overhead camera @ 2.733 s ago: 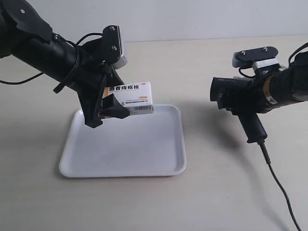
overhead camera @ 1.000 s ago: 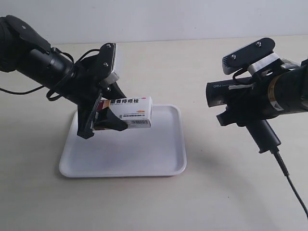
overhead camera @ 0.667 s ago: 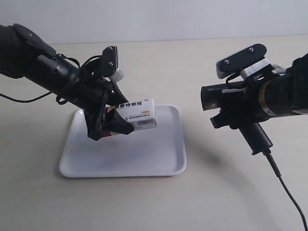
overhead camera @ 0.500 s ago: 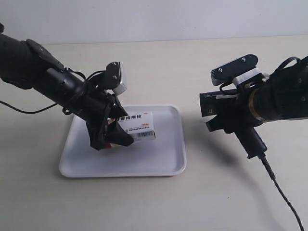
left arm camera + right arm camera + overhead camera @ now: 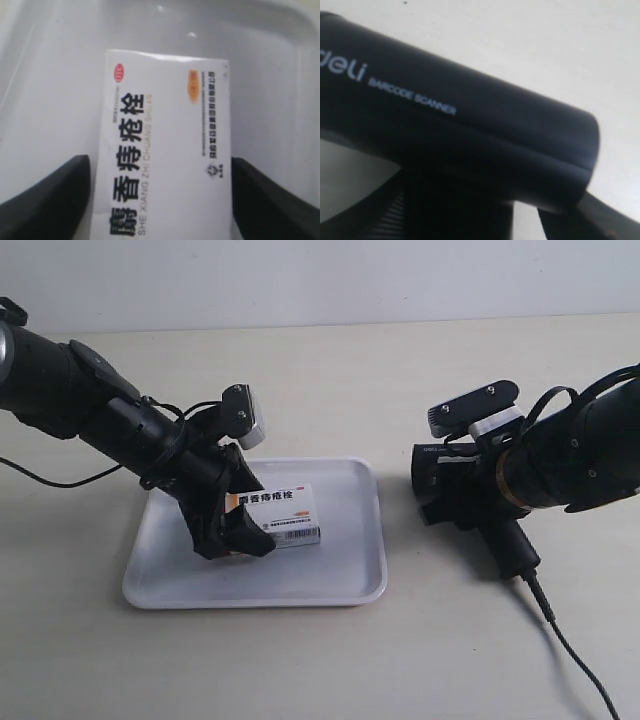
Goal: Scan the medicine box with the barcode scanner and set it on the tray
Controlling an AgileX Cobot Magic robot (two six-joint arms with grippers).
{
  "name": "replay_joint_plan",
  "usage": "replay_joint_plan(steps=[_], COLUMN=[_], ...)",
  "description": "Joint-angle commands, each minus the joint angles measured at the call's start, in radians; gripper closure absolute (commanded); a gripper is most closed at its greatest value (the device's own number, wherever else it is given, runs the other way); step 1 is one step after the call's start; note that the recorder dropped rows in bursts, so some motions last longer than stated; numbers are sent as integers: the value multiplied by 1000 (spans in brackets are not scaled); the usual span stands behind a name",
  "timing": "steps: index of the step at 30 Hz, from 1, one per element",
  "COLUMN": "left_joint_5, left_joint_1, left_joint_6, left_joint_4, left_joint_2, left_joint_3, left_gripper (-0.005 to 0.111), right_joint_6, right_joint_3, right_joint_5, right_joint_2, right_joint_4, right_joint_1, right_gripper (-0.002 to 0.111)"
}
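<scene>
The white medicine box (image 5: 281, 515) with black Chinese lettering sits low over the white tray (image 5: 340, 575); I cannot tell if it touches the tray floor. My left gripper (image 5: 238, 530) is opening around it. In the left wrist view the box (image 5: 165, 145) fills the gap between the two dark fingers (image 5: 50, 200), with the tray (image 5: 55, 65) close beneath. The arm at the exterior view's right holds the black barcode scanner (image 5: 447, 477) in my right gripper (image 5: 485, 498), head pointing at the tray. In the right wrist view the scanner (image 5: 460, 125) fills the frame and partly hides the jaws.
The scanner's black cable (image 5: 575, 660) trails over the beige table (image 5: 330, 670) toward the front right corner. The left arm's cable (image 5: 60, 478) lies behind the tray's left side. A pale wall (image 5: 320, 280) bounds the table at the back.
The left arm has lowered the medicine box from above the tray down close to its floor. The right arm has dropped lower with the scanner and shifted slightly left.
</scene>
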Motion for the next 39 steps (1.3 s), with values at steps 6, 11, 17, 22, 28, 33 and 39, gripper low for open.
replay_joint_plan(steps=[6, 11, 17, 22, 28, 33, 39], left_joint_5=[11, 19, 33, 54, 39, -71, -269], left_joint_1=[2, 2, 11, 50, 50, 50, 50], left_joint_6=[-40, -95, -172, -290, -317, -309, -50], left_joint_4=[11, 33, 66, 72, 48, -43, -427], left_joint_2=[-46, -140, -267, -406, -546, -666, -880], left_joint_3=[1, 1, 1, 1, 42, 155, 377], left_gripper=[1, 1, 17, 79, 104, 104, 104], right_joint_6=[117, 117, 81, -139, -230, -224, -192], right_joint_3=[-1, -1, -1, 6, 95, 241, 437], right_joint_5=[40, 29, 24, -46, -43, -43, -56], right_joint_2=[15, -6, -202, -506, -848, -1033, -1232], right_joint_4=[-17, -17, 28, 222, 287, 311, 301], right_joint_1=[2, 2, 2, 2, 2, 2, 2], right_gripper=[52, 15, 13, 36, 83, 108, 108])
